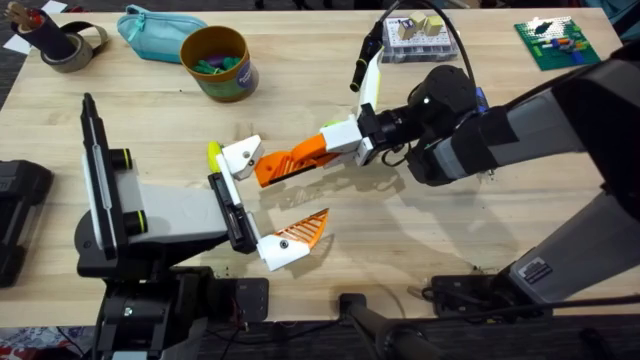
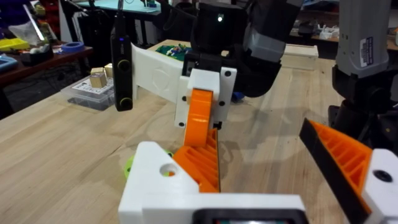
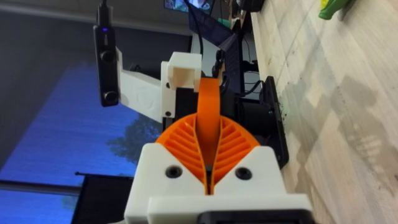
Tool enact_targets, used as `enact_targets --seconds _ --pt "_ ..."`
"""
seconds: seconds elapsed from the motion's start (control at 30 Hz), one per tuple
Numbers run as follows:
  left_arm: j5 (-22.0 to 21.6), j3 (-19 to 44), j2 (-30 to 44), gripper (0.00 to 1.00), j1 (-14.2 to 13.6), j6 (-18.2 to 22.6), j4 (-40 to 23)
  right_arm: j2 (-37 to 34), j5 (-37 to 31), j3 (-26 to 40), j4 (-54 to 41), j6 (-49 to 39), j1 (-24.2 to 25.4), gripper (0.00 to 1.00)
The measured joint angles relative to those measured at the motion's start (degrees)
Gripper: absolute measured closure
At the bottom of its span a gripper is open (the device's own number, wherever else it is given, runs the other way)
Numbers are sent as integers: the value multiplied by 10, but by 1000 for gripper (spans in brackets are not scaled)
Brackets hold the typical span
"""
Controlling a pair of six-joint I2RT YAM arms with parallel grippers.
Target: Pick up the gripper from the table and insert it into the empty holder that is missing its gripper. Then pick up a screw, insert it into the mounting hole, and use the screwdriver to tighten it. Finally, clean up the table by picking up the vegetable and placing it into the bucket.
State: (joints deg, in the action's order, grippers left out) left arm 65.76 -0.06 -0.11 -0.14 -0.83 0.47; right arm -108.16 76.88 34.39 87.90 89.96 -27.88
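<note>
Teal pouch, tape roll, clear parts box, green board.

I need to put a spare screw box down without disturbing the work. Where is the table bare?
Bare wood lies between the bucket and the clear parts box, and along the left edge below the tape roll. The middle is crowded: the right hand holds the gripper at the holder.
</note>
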Motion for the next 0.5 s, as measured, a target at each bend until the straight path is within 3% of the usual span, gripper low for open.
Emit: enact_targets --seconds 0.27,0.5 --pt "0 3 1 17 0 0 -7 0 5 -1 -40 3 0 980" --pt "0 3 1 17 0 0 -7 0 55 -1 -52 4 13 980"
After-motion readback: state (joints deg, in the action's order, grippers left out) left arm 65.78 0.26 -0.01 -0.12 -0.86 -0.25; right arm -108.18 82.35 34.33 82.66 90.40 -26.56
